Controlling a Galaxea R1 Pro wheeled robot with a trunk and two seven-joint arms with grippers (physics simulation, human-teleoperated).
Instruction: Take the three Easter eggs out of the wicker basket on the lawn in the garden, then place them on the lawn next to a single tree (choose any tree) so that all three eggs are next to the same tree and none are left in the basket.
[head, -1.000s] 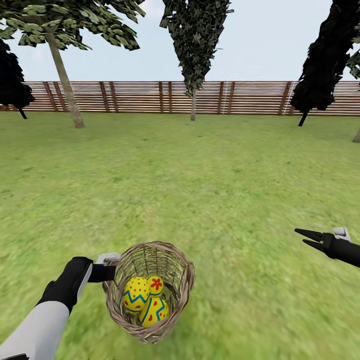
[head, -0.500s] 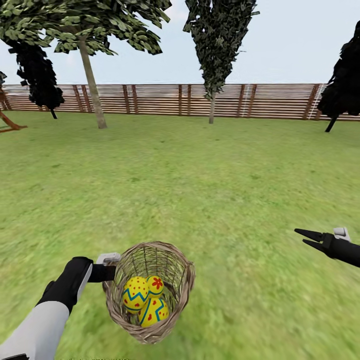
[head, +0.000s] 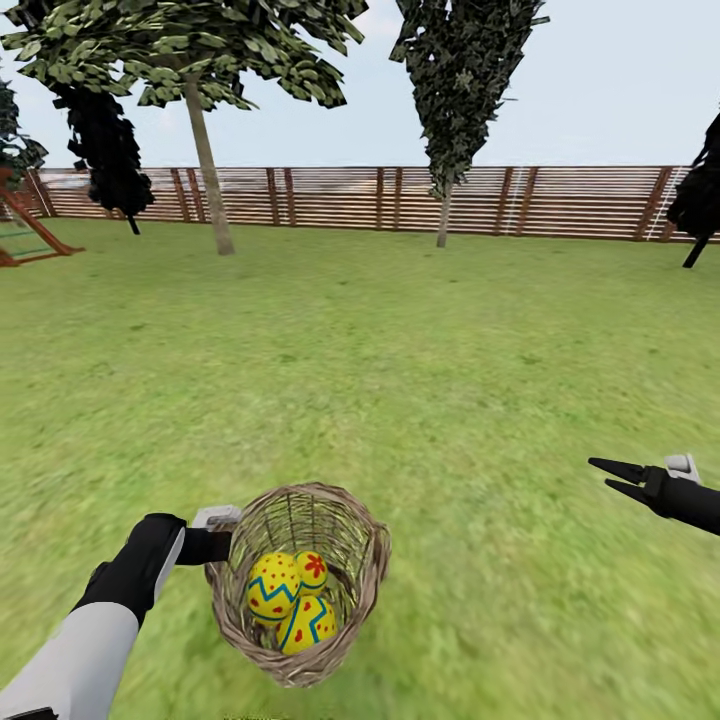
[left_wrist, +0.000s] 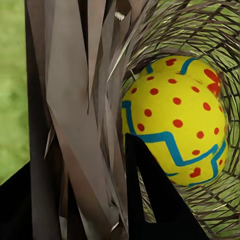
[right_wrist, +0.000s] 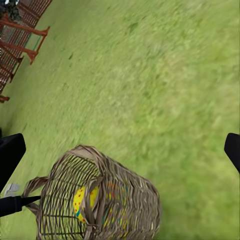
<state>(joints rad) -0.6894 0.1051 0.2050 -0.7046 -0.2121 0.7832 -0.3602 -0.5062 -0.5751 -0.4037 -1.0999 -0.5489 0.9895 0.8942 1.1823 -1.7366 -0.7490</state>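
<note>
The left gripper (head: 212, 546) is clamped on the wicker basket's (head: 300, 580) handle, while the right gripper (head: 604, 476) hangs free, fingers wide open.

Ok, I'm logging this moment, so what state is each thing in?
Brown round wicker basket: upright, carried by its handle.
Three yellow zigzag-banded Easter eggs: inside the basket.
Left end effector: shut on the basket handle.
Right end effector: open, empty, apart from the basket.

A brown slatted wooden fence (head: 400, 200) is running along the far edge of the yard under a pale sky, with dark conifers (head: 465, 90) standing before it and a red wooden play set (head: 25, 225) showing at the left.
</note>
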